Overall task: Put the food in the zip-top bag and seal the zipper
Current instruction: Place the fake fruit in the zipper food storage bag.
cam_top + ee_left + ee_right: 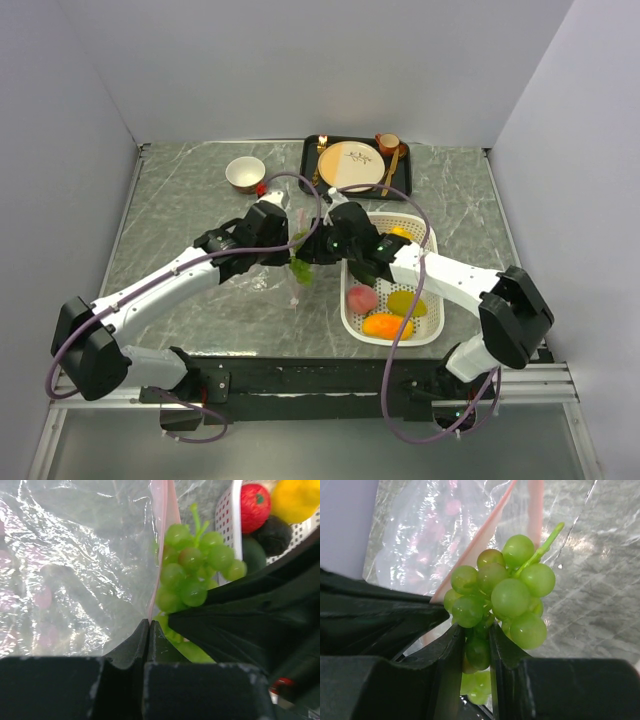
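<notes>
My right gripper [476,632] is shut on the green grapes [505,592] and holds them at the mouth of the clear zip-top bag [75,570]. My left gripper [149,625] is shut on the bag's pale pink zipper strip [161,540] and holds that edge up. In the top view both grippers meet at the table's middle, left [283,243] and right [318,250], with the grapes [300,268] between them. The red strawberry [255,507], a yellow piece [295,499] and the dark avocado [272,535] lie in the white basket [432,325], with the peach [361,298] and orange piece [386,326].
A black tray [312,165] with a plate, cup and cutlery stands at the back. A small bowl [245,173] sits back left. The white basket is right of the grippers. Grey walls enclose the table on three sides.
</notes>
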You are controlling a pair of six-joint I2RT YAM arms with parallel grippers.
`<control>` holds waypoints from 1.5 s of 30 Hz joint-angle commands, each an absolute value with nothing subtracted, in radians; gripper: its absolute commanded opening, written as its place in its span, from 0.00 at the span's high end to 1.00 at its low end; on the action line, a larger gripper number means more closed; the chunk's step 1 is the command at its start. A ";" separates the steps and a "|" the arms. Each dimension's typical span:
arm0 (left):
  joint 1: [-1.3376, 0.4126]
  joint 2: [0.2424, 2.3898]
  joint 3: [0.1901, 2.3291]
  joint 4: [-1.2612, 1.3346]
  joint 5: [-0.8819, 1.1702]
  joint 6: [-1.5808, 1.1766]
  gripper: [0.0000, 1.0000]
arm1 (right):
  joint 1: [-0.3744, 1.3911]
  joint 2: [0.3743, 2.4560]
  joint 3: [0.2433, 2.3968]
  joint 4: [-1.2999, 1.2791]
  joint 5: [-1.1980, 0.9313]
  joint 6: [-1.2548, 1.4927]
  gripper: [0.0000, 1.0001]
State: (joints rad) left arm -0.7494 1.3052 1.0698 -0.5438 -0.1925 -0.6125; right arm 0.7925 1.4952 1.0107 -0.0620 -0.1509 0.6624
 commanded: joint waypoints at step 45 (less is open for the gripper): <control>-0.746 1.175 1.190 -0.565 -0.391 -0.693 0.99 | 0.738 1.305 0.919 -0.184 0.019 0.701 0.21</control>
State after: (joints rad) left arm -0.7509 1.2003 1.1213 -0.5873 -0.3447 -0.6781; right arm 0.7357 1.2789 0.9489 -0.1982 0.1219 0.6914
